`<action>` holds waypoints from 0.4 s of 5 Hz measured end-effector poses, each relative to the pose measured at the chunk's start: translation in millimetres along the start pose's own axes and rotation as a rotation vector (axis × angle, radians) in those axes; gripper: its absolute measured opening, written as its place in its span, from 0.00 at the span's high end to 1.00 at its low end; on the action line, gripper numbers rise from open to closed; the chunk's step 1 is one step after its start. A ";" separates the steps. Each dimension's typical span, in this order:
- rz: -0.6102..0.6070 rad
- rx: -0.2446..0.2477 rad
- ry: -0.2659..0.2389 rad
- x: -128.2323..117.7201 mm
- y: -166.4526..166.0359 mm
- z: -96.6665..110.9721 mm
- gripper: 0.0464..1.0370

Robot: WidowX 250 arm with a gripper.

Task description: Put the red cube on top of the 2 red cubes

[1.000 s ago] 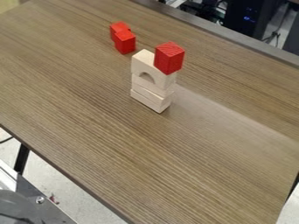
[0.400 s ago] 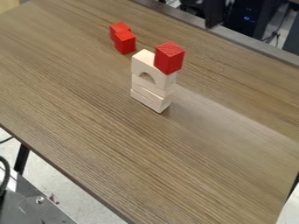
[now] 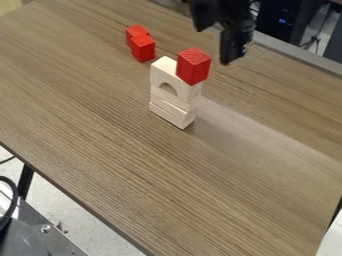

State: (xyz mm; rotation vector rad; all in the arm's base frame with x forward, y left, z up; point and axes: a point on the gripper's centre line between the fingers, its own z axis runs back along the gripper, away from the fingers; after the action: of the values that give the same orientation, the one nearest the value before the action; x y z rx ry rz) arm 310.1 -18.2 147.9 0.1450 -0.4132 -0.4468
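Observation:
The black gripper [image 3: 214, 44] hangs in at the top edge, right of centre, open with nothing between its fingers. Just below and left of it, a red cube [image 3: 193, 66] rests on the right end of a white arch block [image 3: 163, 74], which tops a stack of white blocks [image 3: 172, 114]. Gripper and cube look apart. Two more red cubes stand up and to the left of the stack, close against each other: a nearer one [image 3: 143, 48] and one partly hidden behind it [image 3: 135, 31].
The brown wooden table [image 3: 133, 165] runs under everything, its far edge crossing the upper right. Dark equipment [image 3: 282, 20] stands beyond that edge. At the lower left, past the table, are a grey metal plate [image 3: 50, 245] and a black cable [image 3: 13, 200].
The gripper has come in from the top edge and lowered toward the stack; only a dark part of it showed at the top before. The cubes and white blocks have not moved.

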 end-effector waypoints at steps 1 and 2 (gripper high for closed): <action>-0.007 0.012 -0.009 0.8 1.5 -0.8 0.04; 0.015 -0.016 -0.016 0.4 1.0 -1.2 0.04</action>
State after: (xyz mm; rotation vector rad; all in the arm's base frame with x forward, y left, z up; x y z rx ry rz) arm 311.3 -17.4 147.2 0.1231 -0.4262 -0.4362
